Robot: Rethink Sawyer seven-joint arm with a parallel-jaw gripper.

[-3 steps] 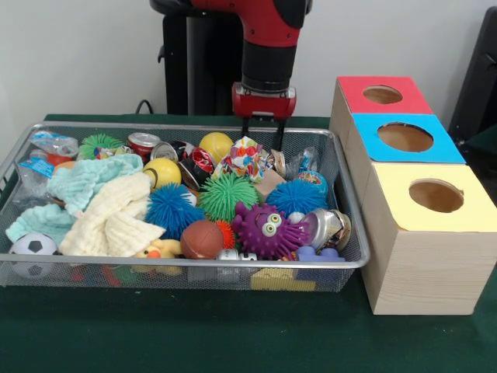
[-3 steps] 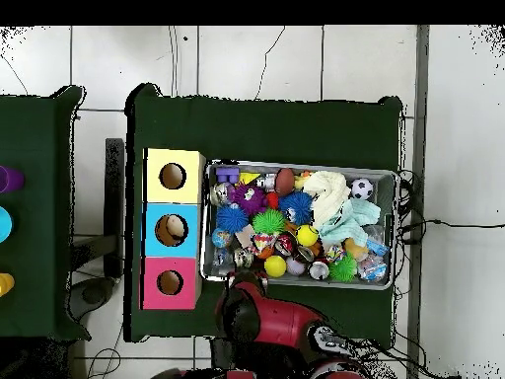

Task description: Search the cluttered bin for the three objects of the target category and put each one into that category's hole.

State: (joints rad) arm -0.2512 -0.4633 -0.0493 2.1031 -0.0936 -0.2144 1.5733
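- A robot test lab, not a home: 1 red and black arm point(image 1: 268, 39) stands at a table draped in green cloth point(image 1: 194, 334).
- 3 wooden boxes point(image 1: 423, 233) with coloured tops and cut holes look purpose-built.
- Tiled floor point(image 2: 296, 59) with loose cables point(image 2: 434, 222).

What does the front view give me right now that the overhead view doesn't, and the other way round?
Only the front view shows the gripper with its jaws apart, hanging over the far side of the bin, above a crumpled patterned wrapper, and the eyes on the purple spiky toy.

Only the overhead view looks straight down the holes: something pale lies inside the blue box. It also shows floor tiles and cables around the table.

Both show the bin, the red, blue and yellow boxes beside it, the soccer ball and the cloths.
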